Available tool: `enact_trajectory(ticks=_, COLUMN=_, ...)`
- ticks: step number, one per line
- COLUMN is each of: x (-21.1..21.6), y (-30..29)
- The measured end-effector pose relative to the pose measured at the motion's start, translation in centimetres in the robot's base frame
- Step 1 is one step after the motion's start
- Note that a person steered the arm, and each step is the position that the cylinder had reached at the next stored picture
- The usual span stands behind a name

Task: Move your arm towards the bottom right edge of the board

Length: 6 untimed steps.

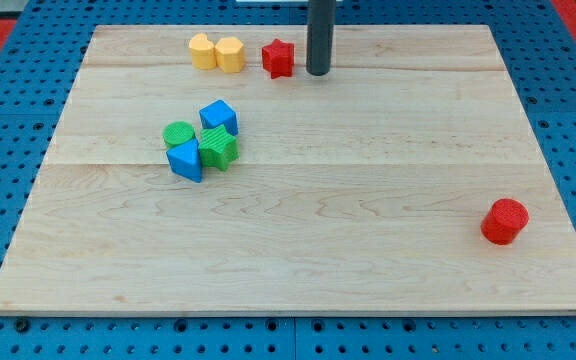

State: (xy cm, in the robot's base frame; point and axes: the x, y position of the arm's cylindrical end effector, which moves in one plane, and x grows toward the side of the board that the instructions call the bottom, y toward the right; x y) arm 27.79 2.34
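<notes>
A pale wooden board (298, 250) with visible plank seams lies on a blue pegboard surface (28, 340). Its near right edge area holds only a red plastic cylinder (505, 221), close to the right side.

A straight dark rod comes down from the far edge of the view, upright, and my tip (318, 73) rests on the board near its far edge, slightly right of centre. There is no claw on this arm, only the rod.

Just left of my tip, not quite touching, sits a red star-shaped block (279, 58). Further left are two yellow blocks (216, 52), side by side and touching.

Left of centre, four blocks cluster together: a blue cube (218, 116), a green cylinder (178, 134), a green star-shaped block (218, 148) and a blue triangular block (185, 161).
</notes>
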Motion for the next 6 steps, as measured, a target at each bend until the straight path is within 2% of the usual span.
enact_trajectory(ticks=1, x=0.8, y=-4.8)
enact_trajectory(ticks=2, x=3.0, y=0.5)
enact_trajectory(ticks=4, x=9.2, y=24.9)
enact_trajectory(ticks=5, x=17.4, y=30.9)
enact_trajectory(ticks=6, x=25.0, y=29.8)
